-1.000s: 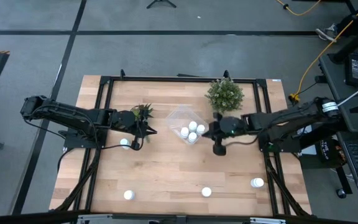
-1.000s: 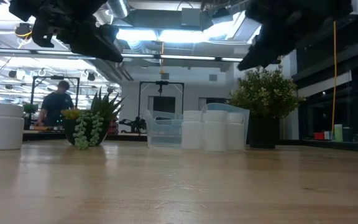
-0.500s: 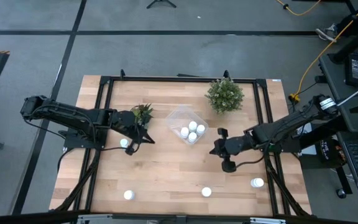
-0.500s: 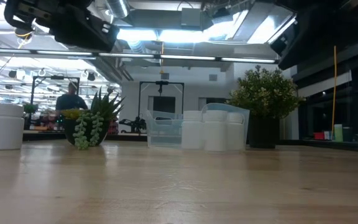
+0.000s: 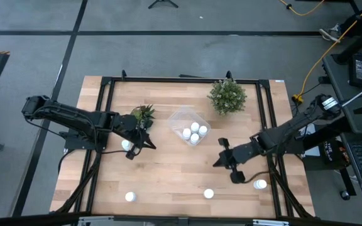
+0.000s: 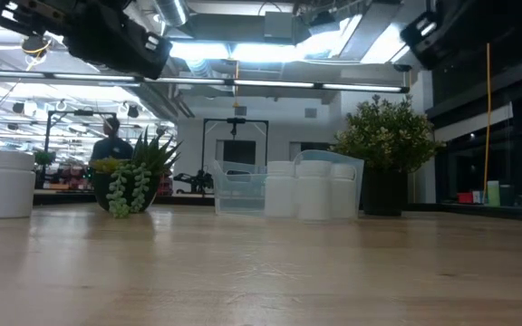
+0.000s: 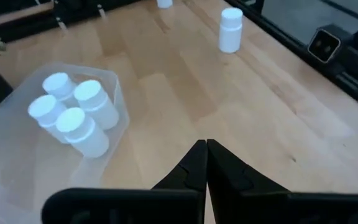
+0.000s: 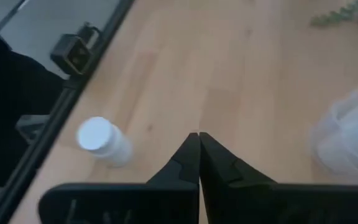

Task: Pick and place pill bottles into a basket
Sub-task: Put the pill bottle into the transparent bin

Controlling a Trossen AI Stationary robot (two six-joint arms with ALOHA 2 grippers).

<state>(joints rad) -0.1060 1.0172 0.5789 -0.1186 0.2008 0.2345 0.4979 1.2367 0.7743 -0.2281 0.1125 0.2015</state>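
The clear basket [image 5: 189,125] stands mid-table with several white pill bottles [image 7: 73,115] upright in it. Loose pill bottles stand on the wood: one [image 5: 126,144] close beside my left gripper, one [image 5: 129,196] near the front left, one [image 5: 208,194] at the front middle and one [image 5: 260,184] at the front right. My left gripper [image 5: 148,142] hovers shut left of the basket, holding nothing [image 7: 205,146]. My right gripper [image 5: 219,162] hovers shut right of and nearer than the basket, also holding nothing [image 8: 197,137]. A bottle [image 8: 102,140] shows ahead of it.
A small succulent pot [image 5: 144,114] stands behind my left gripper, and a bushy potted plant [image 5: 227,96] stands just behind and right of the basket. A black frame rail [image 5: 181,80] runs around the tabletop. Bare wood lies between the basket and the front bottles.
My right gripper has swung away from the basket's right side toward the table's near edge and somewhat right, staying shut with nothing in it. My left gripper has kept its place and turned its tips slightly toward the near edge. No bottle has moved.
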